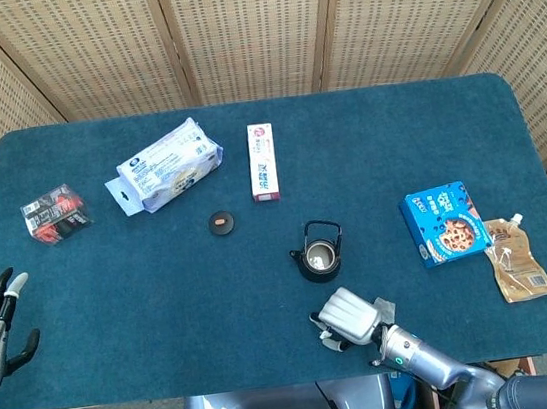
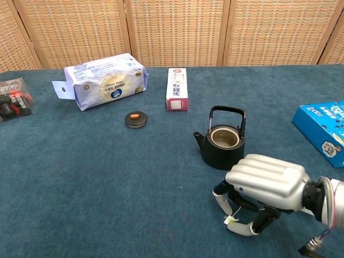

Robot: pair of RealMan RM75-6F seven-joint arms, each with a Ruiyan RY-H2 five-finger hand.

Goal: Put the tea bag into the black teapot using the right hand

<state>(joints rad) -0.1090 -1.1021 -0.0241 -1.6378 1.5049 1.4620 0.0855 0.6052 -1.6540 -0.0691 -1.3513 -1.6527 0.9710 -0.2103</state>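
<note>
Both pictures are bright and even, with soft light that seems to come from above. Shadows are small and faint, like the dark patch under the right hand (image 2: pixel 264 185) and beside the teapot (image 2: pixel 222 144). The shiny hand shows pale glints. Everything looks sharp. The blue surface (image 1: pixel 143 282) shows no glare.

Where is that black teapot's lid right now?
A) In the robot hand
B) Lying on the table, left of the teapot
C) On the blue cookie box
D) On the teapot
B: the teapot stands open, and its round black lid lies on the table, off to its left.
</note>
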